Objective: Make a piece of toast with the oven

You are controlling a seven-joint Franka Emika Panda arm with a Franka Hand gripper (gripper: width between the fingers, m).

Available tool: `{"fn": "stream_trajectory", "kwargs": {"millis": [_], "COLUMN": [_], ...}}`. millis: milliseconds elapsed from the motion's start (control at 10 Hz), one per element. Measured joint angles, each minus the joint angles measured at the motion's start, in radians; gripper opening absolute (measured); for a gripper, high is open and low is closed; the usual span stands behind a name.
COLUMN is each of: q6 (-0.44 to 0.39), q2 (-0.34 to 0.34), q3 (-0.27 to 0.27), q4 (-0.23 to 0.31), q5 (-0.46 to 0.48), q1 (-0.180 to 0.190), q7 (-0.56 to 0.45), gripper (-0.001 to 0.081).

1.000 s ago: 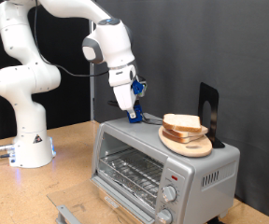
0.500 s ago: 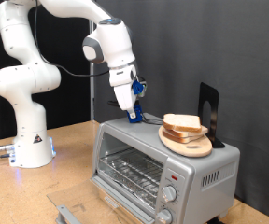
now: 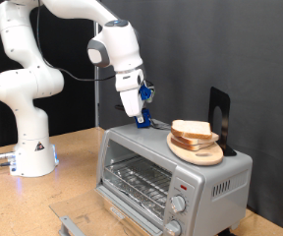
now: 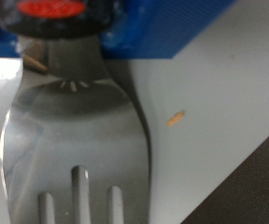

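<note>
A black backdrop is seen behind a wooden bench [image 3: 78, 157], on which the white arm's base [image 3: 28, 147] is mounted near the far left corner in the exterior view. The oven [image 3: 171, 172] is set toward the right edge of the bench, with its door [image 3: 83, 218] dropped open toward the front edge and its wire rack [image 3: 140, 182] exposed and bare. Two knobs [image 3: 180, 205] are carried on its front panel.

A round wooden plate [image 3: 196, 150] is placed on the oven's top, toward its right end, and the toast [image 3: 193, 130] is laid on that plate. A black upright stand [image 3: 219, 118] is seen just behind the plate.

The gripper [image 3: 140, 122] is lowered over the left part of the oven's top, beside the plate but apart from the toast. In the wrist view a metal fork [image 4: 74, 140] is seen close up, its handle end clamped between the blue fingers [image 4: 162, 23], with the tines pointed away over the pale oven top. The jaws are thus narrowed on the fork. A small crumb [image 4: 176, 118] is seen on the surface beside the fork. Whether the tines touch the oven top cannot be told, as the wrist view is blurred and the exterior view is too distant.
</note>
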Motion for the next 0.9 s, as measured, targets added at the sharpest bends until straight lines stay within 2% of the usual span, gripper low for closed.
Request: {"fn": "stream_trajectory", "kwargs": {"millis": [900], "q6": [0.009], "q2": [0.002], "q3": [0.015], "q4": [0.0], "q5": [0.0], "q1": [0.0], "q7": [0.017], "gripper": [0.0366]}}
